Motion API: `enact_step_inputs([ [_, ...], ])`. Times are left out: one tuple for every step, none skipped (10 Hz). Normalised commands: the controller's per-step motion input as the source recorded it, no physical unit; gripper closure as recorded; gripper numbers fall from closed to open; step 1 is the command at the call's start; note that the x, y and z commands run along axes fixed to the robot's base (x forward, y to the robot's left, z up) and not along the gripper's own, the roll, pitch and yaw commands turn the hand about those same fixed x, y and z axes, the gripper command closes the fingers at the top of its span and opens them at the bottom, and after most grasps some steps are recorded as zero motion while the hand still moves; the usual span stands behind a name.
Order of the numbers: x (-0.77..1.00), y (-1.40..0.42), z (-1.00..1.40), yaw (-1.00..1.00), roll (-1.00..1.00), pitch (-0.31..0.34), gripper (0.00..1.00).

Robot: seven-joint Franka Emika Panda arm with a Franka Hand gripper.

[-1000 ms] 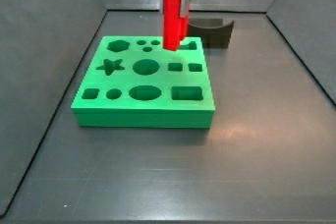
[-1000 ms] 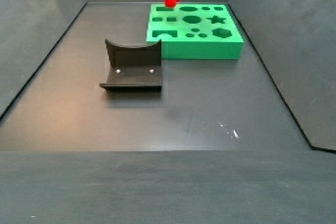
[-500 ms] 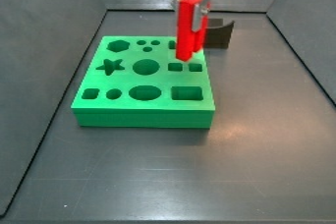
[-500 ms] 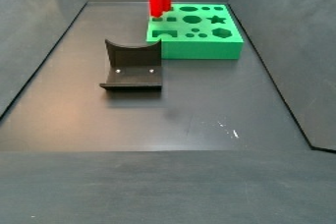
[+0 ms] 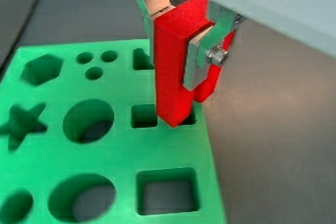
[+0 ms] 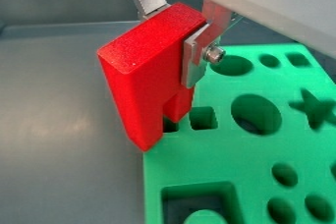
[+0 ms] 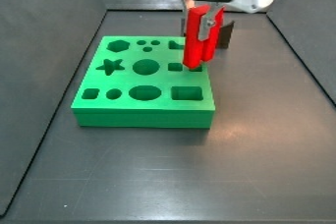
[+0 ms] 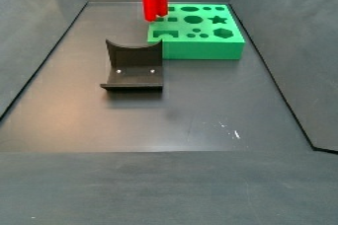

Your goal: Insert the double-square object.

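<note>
Gripping the bright red tall plastic double-square object, pincer now lowered and shifted right over green foam board, nearing insertion.

Matt red plastic double-square object

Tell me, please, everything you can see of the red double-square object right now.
The double-square object is a bright red, smooth plastic-looking block, tall, shaped like two square bars joined side by side. It hangs upright, clamped near its top in the gripper between silver fingers. Its lower end sits over the green board, at a small square hole near the edge; whether it has entered is unclear.
</note>
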Motion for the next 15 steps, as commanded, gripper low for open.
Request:
enact_step_inputs([
  [0.00,0.00,-0.09,-1.00,0.00,0.000,1.00],
  [-0.17,0.00,-0.12,-0.95,0.01,0.000,1.00],
  [-0.25,0.00,-0.06,-0.86,0.02,0.010,1.00],
  [-0.28,0.00,0.00,-0.83,0.04,0.034,1.00],
  [-0.33,0.00,0.00,-0.79,0.04,0.044,1.00],
  [-0.35,0.00,0.00,-0.77,0.03,0.027,1.00],
  [-0.22,0.00,-0.04,-0.84,0.05,0.026,1.00],
  [0.04,0.00,-0.09,-0.77,0.06,0.071,1.00],
  [0.24,0.00,-0.19,-0.50,0.03,0.040,1.00],
  [0.34,0.00,-0.25,-0.28,0.00,0.007,1.00],
  [0.20,0.00,-0.29,-0.17,0.03,0.000,1.00],
  [0.00,0.00,-0.27,0.00,0.08,0.000,1.00],
  [0.00,0.00,-0.31,-0.11,0.05,0.000,1.00],
  [0.00,0.00,-0.30,-0.46,0.04,0.030,1.00],
  [-0.03,0.00,-0.24,-0.61,0.00,0.039,1.00],
])
